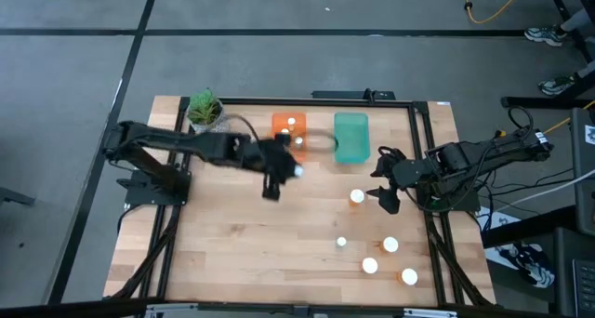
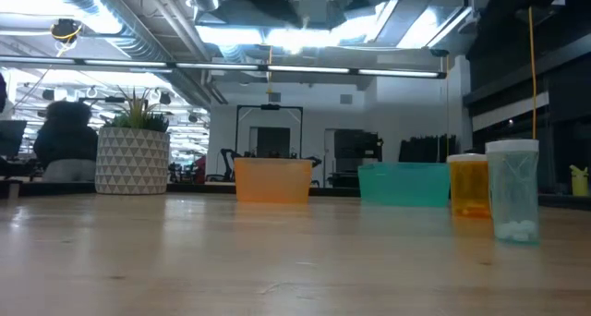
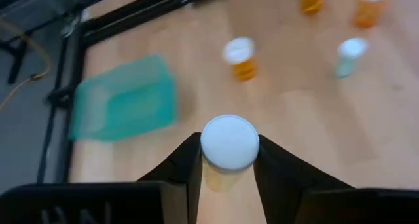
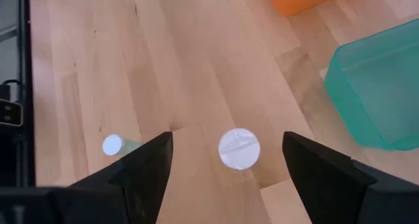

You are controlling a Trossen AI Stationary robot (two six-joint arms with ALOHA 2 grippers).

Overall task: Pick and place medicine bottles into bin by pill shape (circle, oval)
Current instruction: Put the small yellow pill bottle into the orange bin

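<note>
Left gripper (image 1: 296,169) sits just in front of the orange bin (image 1: 289,135), near the table's centre; its two fingers (image 3: 183,168) are closed against the sides of a white-capped bottle (image 3: 228,143), cap upward — a pale, clear body shows below the cap in the left wrist view. Right gripper (image 1: 385,195) hangs at the right side of the table, beside the teal bin (image 1: 351,137); jaws spread wide, holding nothing, with a white-capped bottle (image 4: 239,148) standing on the wood between and beyond its fingers (image 4: 141,168), apart from both. Same bottle in the high view: (image 1: 357,197), just left of the right gripper. Three bottles lie inside the orange bin, seen as white caps (image 1: 291,123). Four more stand loose on the table (image 1: 232,253) toward its front right: a small one (image 1: 341,243), one at (image 1: 390,245), one at (image 1: 370,265), and an amber-sided one (image 1: 408,277) nearest the front edge. Low view: an amber bottle (image 2: 468,186) and a clear one (image 2: 512,203) with white pills at its bottom stand at right, close to the camera. A potted plant (image 1: 204,111) occupies the back-left corner, left of the orange bin; the bins stand side by side at the back, not touching.
</note>
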